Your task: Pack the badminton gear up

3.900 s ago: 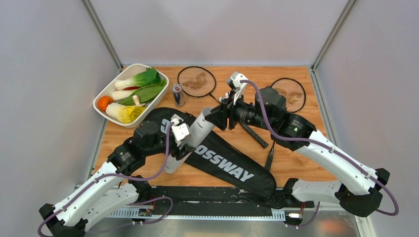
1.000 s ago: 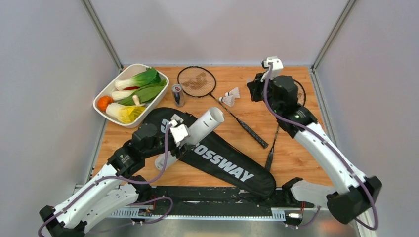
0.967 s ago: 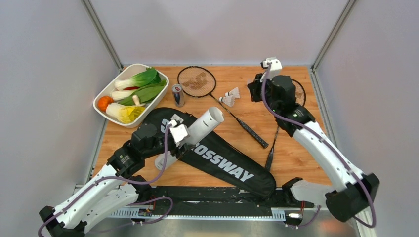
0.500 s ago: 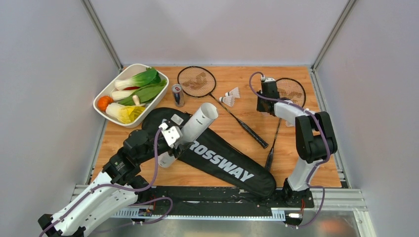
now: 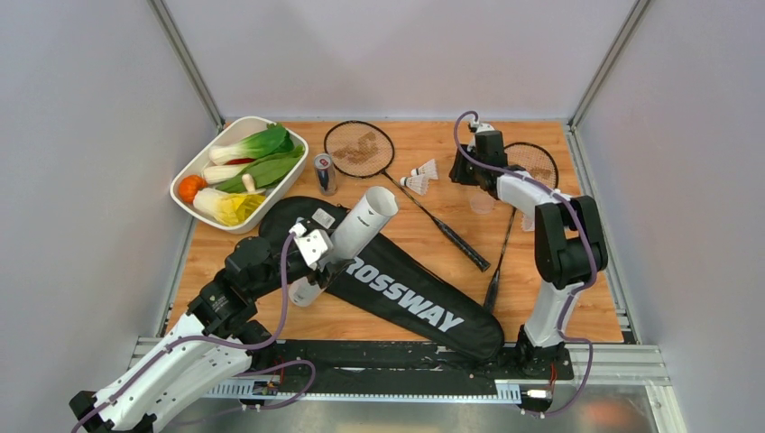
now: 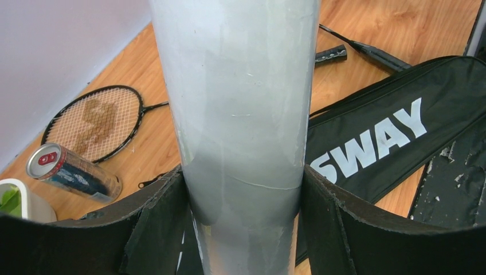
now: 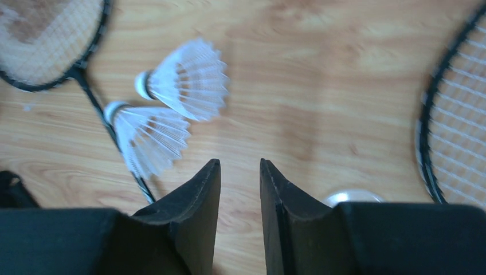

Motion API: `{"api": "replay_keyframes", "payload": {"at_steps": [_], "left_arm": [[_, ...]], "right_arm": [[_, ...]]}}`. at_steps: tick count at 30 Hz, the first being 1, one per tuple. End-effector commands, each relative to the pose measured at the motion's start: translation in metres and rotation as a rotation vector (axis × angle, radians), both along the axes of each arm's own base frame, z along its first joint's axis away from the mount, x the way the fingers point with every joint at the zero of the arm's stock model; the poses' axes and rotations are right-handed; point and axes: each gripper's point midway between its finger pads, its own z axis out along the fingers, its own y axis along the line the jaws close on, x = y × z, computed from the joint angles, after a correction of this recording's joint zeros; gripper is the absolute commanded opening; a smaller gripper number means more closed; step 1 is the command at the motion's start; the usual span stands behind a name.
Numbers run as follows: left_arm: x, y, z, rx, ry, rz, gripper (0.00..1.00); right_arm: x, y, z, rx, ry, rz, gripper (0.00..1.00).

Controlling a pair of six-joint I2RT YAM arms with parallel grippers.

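My left gripper point(image 5: 322, 253) is shut on the white tube point(image 5: 354, 236), holding it tilted over the black CROSSWAY bag point(image 5: 410, 302); in the left wrist view the tube point(image 6: 240, 97) fills the gap between both pads. Two white shuttlecocks point(image 5: 420, 177) lie at the back by a racket shaft. My right gripper point(image 5: 463, 177) is just right of them, low over the table. In the right wrist view it point(image 7: 239, 165) is open and empty, with the shuttlecocks point(image 7: 186, 80) point(image 7: 150, 134) ahead and to the left. One racket point(image 5: 359, 149) lies back centre, the other point(image 5: 534, 169) back right. A third shuttlecock is partly in view under my right arm.
A white tray of vegetables point(image 5: 194, 167) stands at the back left. A blue-silver can point(image 5: 324, 173) stands beside it, also in the left wrist view point(image 6: 74, 172). A small clear round cap point(image 5: 481, 201) lies near the right gripper.
My right arm has drawn back from the tube's mouth, swung to the back right and come down beside the two shuttlecocks. My left arm has shifted the tube slightly.
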Motion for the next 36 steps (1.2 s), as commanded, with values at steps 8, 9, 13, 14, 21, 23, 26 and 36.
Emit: {"api": "replay_keyframes", "payload": {"at_steps": [8, 9, 13, 14, 21, 23, 26, 36], "left_arm": [[0.002, -0.005, 0.017, -0.049, -0.038, -0.004, 0.04], [0.003, -0.005, 0.017, -0.047, -0.037, -0.003, 0.04], [0.004, -0.005, 0.015, -0.040, -0.034, -0.003, 0.04], [0.004, -0.006, 0.014, -0.038, -0.031, -0.005, 0.04], [0.005, -0.006, 0.012, -0.030, -0.025, -0.003, 0.04], [0.005, -0.007, 0.010, -0.027, -0.021, -0.005, 0.04], [0.006, -0.007, 0.009, -0.023, -0.017, -0.003, 0.04], [0.013, -0.007, -0.002, 0.013, 0.000, 0.021, 0.04]], "right_arm": [[0.050, 0.077, 0.016, 0.283, -0.074, 0.241, 0.49], [0.052, 0.078, 0.012, 0.290, -0.069, 0.246, 0.48], [0.053, 0.085, -0.005, 0.311, -0.046, 0.274, 0.31], [0.053, 0.085, -0.007, 0.311, -0.046, 0.274, 0.25], [0.055, 0.068, 0.031, 0.302, -0.140, 0.271, 0.00], [0.054, 0.064, 0.045, 0.294, -0.167, 0.273, 0.00], [0.050, 0.058, 0.065, 0.268, -0.198, 0.266, 0.00], [-0.021, 0.052, 0.151, 0.261, -0.259, 0.333, 0.00]]}}
